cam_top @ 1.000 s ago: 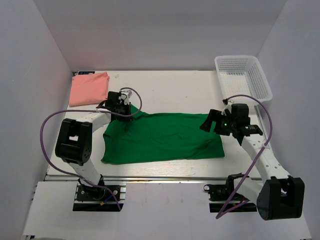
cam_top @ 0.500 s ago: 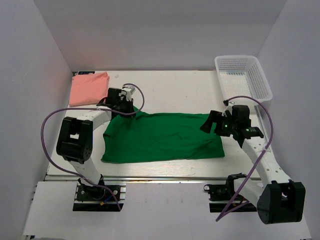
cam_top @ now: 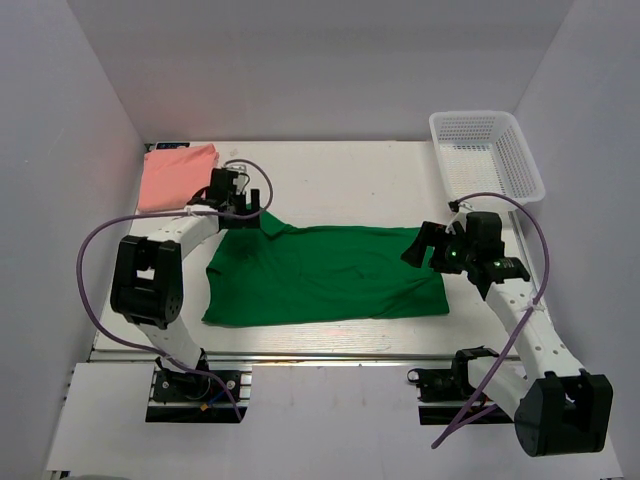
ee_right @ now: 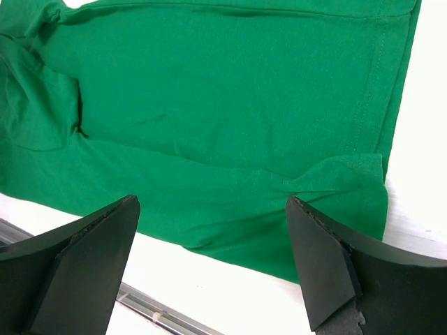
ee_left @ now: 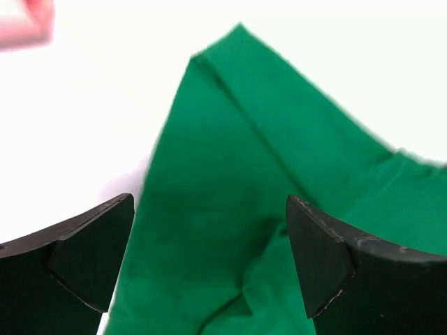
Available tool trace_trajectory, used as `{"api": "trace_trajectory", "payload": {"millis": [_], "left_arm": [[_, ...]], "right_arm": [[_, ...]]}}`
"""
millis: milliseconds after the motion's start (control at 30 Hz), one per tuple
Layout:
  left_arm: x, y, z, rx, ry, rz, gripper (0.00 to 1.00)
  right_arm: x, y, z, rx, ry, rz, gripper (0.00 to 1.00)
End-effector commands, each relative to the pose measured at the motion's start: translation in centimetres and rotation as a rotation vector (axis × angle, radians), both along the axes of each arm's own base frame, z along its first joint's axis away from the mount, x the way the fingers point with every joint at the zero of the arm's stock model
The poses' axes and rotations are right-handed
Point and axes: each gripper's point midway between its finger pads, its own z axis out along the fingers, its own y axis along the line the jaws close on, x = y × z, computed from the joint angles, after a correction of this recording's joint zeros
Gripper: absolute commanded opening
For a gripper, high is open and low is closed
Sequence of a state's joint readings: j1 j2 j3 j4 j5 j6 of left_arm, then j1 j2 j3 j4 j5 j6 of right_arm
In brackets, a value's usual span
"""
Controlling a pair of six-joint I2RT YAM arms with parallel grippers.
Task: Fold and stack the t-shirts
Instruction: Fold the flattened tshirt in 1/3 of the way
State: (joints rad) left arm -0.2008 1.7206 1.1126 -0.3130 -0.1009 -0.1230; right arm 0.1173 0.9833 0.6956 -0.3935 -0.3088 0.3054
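Basket [cam_top: 478, 115] sits far right, pink shirt [cam_top: 178, 177] far left, green shirt [cam_top: 330, 275] between.

Left fingers [ee_left: 80, 262] and right fingers [ee_right: 77, 269] both spread wide

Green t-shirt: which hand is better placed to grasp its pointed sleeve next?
Left: the left hand hovers open close to the sleeve of the green t-shirt; the right hand is at its opposite end.

Matt, soft cloth: green t-shirt [cam_top: 330, 275]
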Motion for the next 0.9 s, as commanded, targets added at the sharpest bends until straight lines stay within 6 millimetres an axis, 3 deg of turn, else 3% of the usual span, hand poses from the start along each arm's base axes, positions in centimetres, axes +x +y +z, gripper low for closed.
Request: {"api": "trace_trajectory", "payload": {"millis": [0, 100, 133, 200, 300, 333, 367, 400, 433, 467, 500, 567, 667, 733, 800, 867], "left_arm": [[2.7, -0.1, 3.0, -0.016, -0.08, 0.035, 1.0], [4.0, -1.2, 1.8, -0.051, -0.045, 0.01, 0.94], [3.8, -1.2, 1.1, -0.05, -0.01, 0.018, 0.81], [3.9, -2.1, 0.7, -0.088, 0.027, 0.006, 0.7], [2.9, -3.7, 1.3, -0.164, 0.019, -0.07, 0.69], [2.6, -3.9, 1.9, -0.18, 0.003, -0.083, 0.72], [1.8, -4.1, 3.4, -0.199, -0.04, -0.099, 0.9], [1.0, -4.9, 4.1, -0.241, -0.053, -0.137, 1.0], [-0.8, -6.0, 4.9, -0.279, -0.085, -0.19, 1.0], [-0.9, -6.0, 6.3, -0.283, -0.119, -0.195, 1.0], [-2.1, -6.9, 5.9, -0.326, -0.118, -0.216, 1.0], [-3.4, -7.7, 7.5, -0.385, -0.174, -0.259, 1.0], [-6.1, -10.4, 6.5, -0.513, -0.146, -0.427, 1.0], [-8.1, -12.1, 4.3, -0.604, -0.046, -0.528, 1.0], [-8.3, -12.7, 3.2, -0.634, -0.012, -0.55, 1.0], [-7.8, -12.3, 0.8, -0.636, 0.034, -0.522, 1.0]], "right_arm": [[0.6, -0.3, 0.7, -0.012, -0.042, -0.013, 0.91], [0.9, -0.3, 0.7, -0.004, -0.036, -0.022, 0.91], [1.0, -0.2, 0.8, 0.0, -0.038, -0.022, 0.91], [1.2, -0.2, 0.7, 0.0, -0.03, -0.024, 0.91], [1.2, 0.0, 0.6, 0.006, -0.026, -0.016, 0.91], [1.2, -0.1, 0.4, 0.002, -0.022, -0.012, 0.91], [1.0, 0.2, 0.3, 0.009, -0.016, -0.001, 0.91], [1.0, 0.2, 0.2, 0.011, -0.017, 0.001, 0.91], [0.7, 0.6, -0.1, 0.025, -0.011, 0.025, 0.91], [0.7, 0.6, -0.1, 0.025, -0.011, 0.025, 0.91], [0.6, 0.8, -0.2, 0.035, -0.011, 0.036, 0.91], [0.5, 1.0, -0.4, 0.043, -0.015, 0.043, 0.91], [-0.1, 1.1, -0.9, 0.043, -0.001, 0.057, 0.91], [-0.2, 0.9, -1.3, 0.039, 0.014, 0.048, 0.91], [-0.1, 0.9, -1.1, 0.039, 0.002, 0.049, 0.91], [0.0, 0.8, -0.8, 0.04, -0.005, 0.041, 0.91]]}}
